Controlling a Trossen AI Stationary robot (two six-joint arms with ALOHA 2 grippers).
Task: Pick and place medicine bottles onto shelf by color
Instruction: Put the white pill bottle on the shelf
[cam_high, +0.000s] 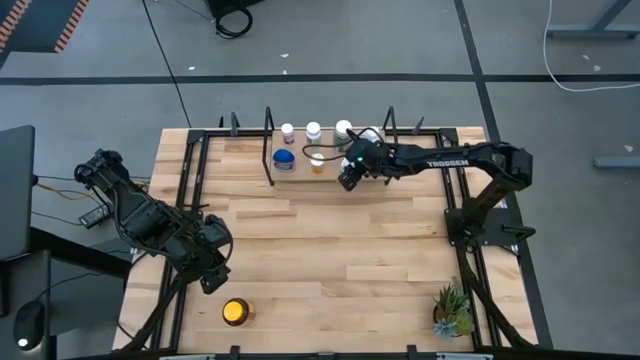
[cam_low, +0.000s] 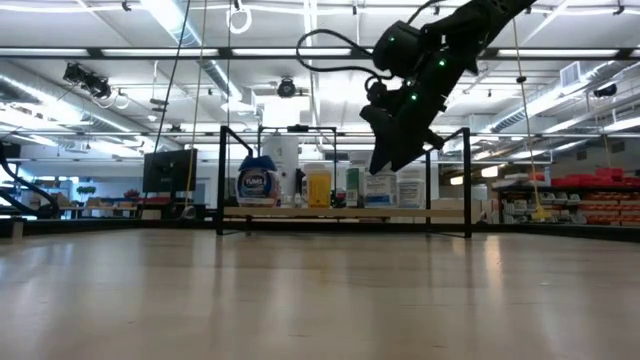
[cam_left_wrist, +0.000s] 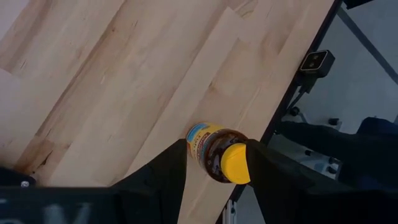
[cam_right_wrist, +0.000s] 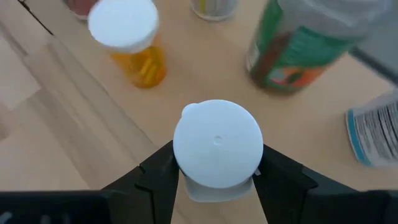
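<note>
Left hand (cam_left_wrist: 214, 163): low in the left wrist view, my fingers stand either side of the amber-yellow bottle (cam_left_wrist: 213, 151), which stands upright with its yellow cap on top; fingers look clamped on it or just touching, I cannot tell which.
Amber-yellow bottle, place: lower left of the high view, near the desk (cam_high: 330, 240) front edge, right by my left hand and well apart from the shelf.
Right hand (cam_right_wrist: 217, 168): fingers clamped on a white-capped bottle (cam_right_wrist: 217, 143), held upright, cap facing the camera.
Right hand, place: upper centre of the high view, above the shelf (cam_high: 330, 172) board, right of its middle.
Key relation: the shelf board lies directly below the held bottle, so I judge a straight lowering is what remains.
Shelf contents: a blue-lidded bottle (cam_high: 284, 158) at left, a small orange bottle (cam_right_wrist: 138, 50) just beside my right hand, a green-labelled bottle (cam_right_wrist: 298, 46) farther back, and more white caps along the rear.
</note>
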